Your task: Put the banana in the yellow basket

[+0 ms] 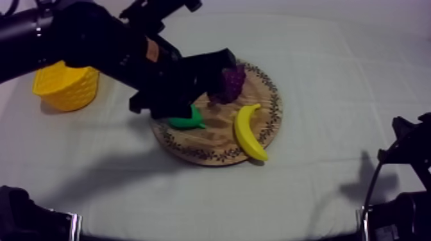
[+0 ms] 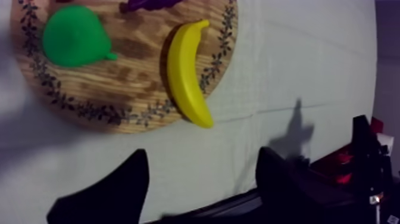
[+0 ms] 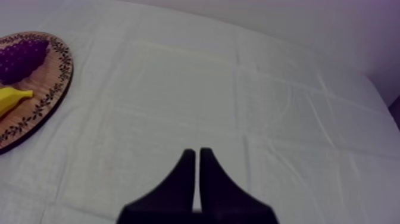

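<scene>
Black-fingered L gripper (image 2: 201, 180) is spread wide, nothing between, over round wooden board w/ patterned rim (image 2: 119, 89). Curved yellow banana (image 2: 186, 71) lies on board, tip past rim, near green pear (image 2: 74, 36) & purple grapes (image 1: 232, 80). Yellow basket (image 1: 67, 88) sits well apart. R gripper (image 3: 197, 173) closed, holding nothing.

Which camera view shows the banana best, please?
Left wrist view: the whole banana lies close on the wooden board. The top view shows it whole but farther off; the right wrist view, just one end.
</scene>
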Motion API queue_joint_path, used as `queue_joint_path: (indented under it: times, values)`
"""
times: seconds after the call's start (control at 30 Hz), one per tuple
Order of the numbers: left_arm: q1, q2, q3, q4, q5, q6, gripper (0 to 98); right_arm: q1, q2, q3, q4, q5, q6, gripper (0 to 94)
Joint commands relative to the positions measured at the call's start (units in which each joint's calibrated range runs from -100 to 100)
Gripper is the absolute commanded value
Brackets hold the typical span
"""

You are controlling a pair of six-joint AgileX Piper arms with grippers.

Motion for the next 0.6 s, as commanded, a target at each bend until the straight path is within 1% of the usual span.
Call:
queue_joint_path:
  times: [0.0, 0.1, 0.2, 0.27, 0.47, 0.57]
  values:
    - [-0.2, 2.5, -0.3, 1.33, 0.0, -1.2, 67.5, 0.0, 0.0, 0.0, 0.0, 0.0, 0.0, 0.6]
    - [-0.6, 6.2, -1.2, 3.21, -0.2, -2.6, 67.4, 0.0, 0.0, 0.0, 0.0, 0.0, 0.0, 0.6]
    - [-1.1, 10.3, -2.4, 5.54, -0.3, -4.6, 67.4, 0.0, 0.0, 0.0, 0.0, 0.0, 0.0, 0.6]
    - [-1.3, 13.1, -3.7, 6.62, -0.3, -5.6, 67.3, 0.0, 0.0, 0.0, 0.0, 0.0, 0.0, 0.6]
    - [-1.4, 21.3, -10.6, 8.22, 2.2, -7.2, 67.1, 0.0, 0.0, 0.0, 0.0, 0.0, 0.0, 0.6]
    - [-1.5, 25.7, -14.9, 8.6, 4.6, -7.4, 66.8, 0.0, 0.0, 0.0, 0.0, 0.0, 0.0, 0.6]
